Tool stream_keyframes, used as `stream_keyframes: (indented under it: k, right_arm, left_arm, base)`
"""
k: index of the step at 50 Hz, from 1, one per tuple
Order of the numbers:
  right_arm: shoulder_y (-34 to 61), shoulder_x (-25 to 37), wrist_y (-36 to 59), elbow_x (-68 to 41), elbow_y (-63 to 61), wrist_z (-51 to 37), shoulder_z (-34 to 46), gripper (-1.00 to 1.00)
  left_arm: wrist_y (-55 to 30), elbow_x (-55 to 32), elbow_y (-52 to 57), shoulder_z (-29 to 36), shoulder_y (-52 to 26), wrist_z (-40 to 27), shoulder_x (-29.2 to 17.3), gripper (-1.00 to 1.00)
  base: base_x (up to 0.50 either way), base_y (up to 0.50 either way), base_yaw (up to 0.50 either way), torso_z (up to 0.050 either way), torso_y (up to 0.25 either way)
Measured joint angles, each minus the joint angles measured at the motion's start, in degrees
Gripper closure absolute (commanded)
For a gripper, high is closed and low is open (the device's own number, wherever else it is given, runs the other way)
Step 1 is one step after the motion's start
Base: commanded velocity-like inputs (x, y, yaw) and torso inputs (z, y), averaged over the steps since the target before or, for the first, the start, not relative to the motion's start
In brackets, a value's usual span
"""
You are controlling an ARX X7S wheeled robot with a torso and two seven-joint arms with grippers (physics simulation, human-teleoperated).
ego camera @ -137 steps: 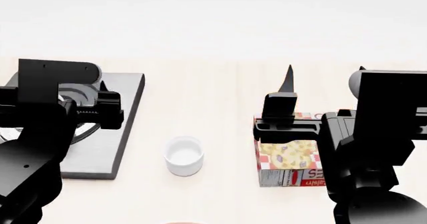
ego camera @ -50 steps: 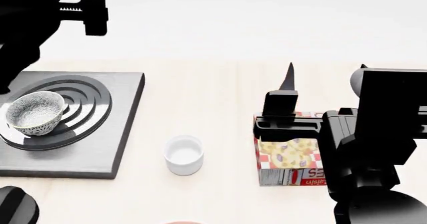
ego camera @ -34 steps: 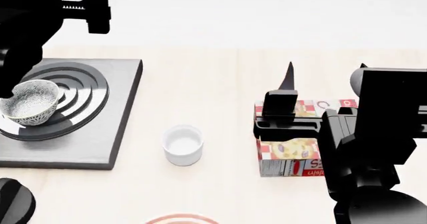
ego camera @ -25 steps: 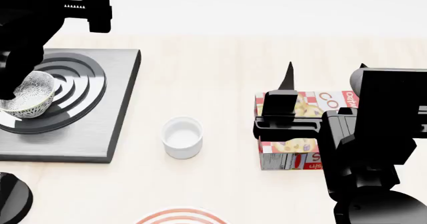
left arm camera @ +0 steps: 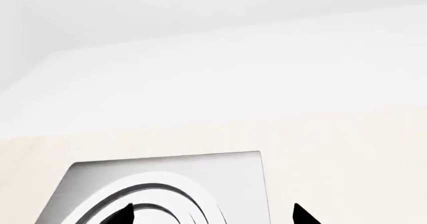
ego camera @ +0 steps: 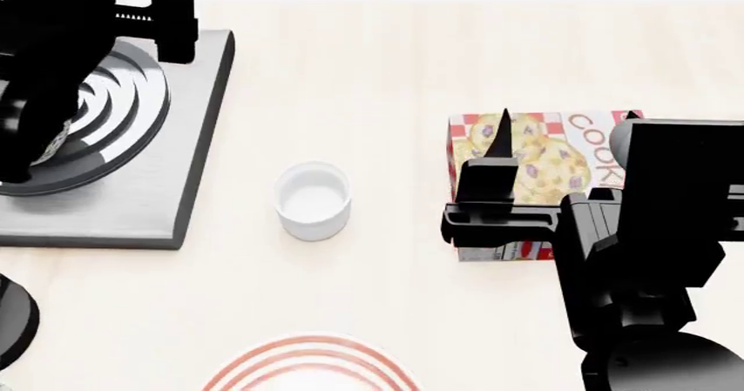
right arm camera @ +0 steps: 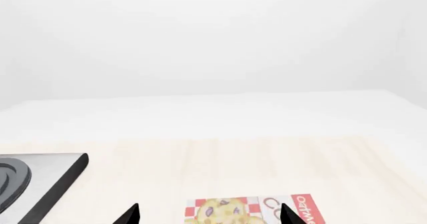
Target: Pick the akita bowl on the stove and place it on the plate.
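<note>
left end effector (left arm camera: 210, 216) tips apart over stove (left arm camera: 233, 179); plate (ego camera: 308, 367) head-view only

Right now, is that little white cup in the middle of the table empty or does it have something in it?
Empty. In the head view the white cup stands upright on the table, and its plain white inside shows nothing in it.

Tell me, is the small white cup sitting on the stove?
No, in the head view the white cup stands on the bare table beside the stove, apart from it.
</note>
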State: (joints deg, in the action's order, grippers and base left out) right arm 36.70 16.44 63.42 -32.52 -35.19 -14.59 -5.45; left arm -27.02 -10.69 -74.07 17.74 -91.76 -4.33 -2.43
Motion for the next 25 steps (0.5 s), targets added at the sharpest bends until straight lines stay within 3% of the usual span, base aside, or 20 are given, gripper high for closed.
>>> stream_keyframes:
  k: [25]
  right_arm:
    - [-0.4, 0.4, -0.9, -0.5, 0.4, -0.4, 0.2, -1.00]
  left_arm:
    - [-3.1, 2.4, -0.9, 3.0, 0.6, -6.0, 0.1, -1.00]
  base:
    - [0.00, 0.00, 0.00, 0.000, 0.000]
